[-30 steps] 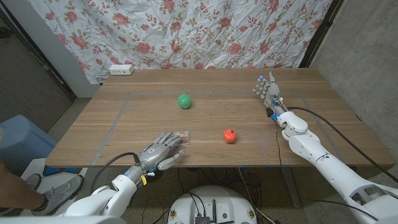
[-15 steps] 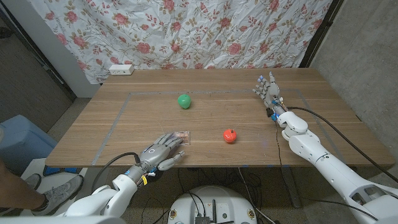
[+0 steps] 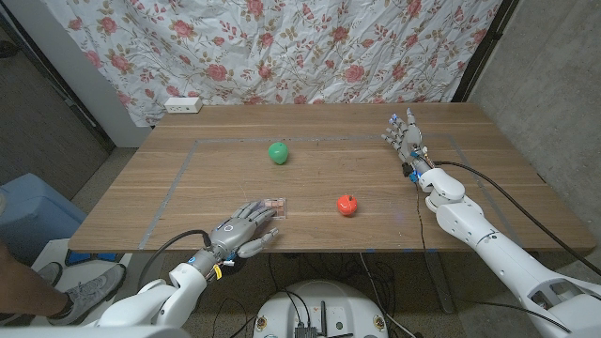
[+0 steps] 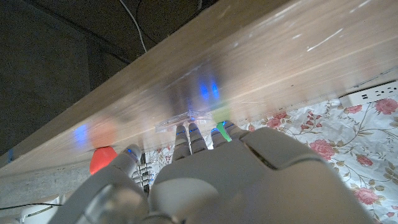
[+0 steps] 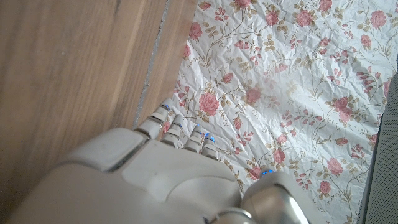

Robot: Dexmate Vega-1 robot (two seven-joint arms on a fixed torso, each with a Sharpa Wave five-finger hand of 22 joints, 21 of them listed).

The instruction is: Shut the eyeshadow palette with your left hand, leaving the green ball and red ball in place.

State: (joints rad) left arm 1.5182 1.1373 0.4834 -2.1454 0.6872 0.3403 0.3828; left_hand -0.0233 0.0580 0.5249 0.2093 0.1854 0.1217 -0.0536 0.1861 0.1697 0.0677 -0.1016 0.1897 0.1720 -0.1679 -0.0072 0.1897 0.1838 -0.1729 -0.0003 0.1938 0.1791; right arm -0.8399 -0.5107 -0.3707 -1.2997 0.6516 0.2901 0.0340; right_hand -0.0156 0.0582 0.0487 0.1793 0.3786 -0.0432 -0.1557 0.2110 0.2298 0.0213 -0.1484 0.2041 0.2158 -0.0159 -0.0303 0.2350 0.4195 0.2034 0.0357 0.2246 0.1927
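Note:
The eyeshadow palette (image 3: 275, 204), small and clear with pinkish pans, lies low on the table near the front edge. My left hand (image 3: 242, 228) is just to its front left, fingers spread and reaching onto its near side, gripping nothing. In the left wrist view my fingertips (image 4: 188, 133) meet the clear palette (image 4: 185, 118). The green ball (image 3: 277, 152) sits farther back at the middle, and the red ball (image 3: 347, 205) lies to the palette's right. Both balls stand apart from my hands. My right hand (image 3: 405, 137) stays at the far right with its fingers extended and holds nothing.
A pale taped rectangle (image 3: 178, 178) frames the work area on the wooden table (image 3: 408, 197). A white power strip (image 3: 183, 104) lies at the back left corner. A floral cloth (image 3: 310, 47) hangs behind. A blue bin (image 3: 28, 216) and a person's shoe (image 3: 89, 282) are at the left.
The palette's visible top edge has shifted very slightly away from me under my left fingers. Both balls and my right hand have not moved.

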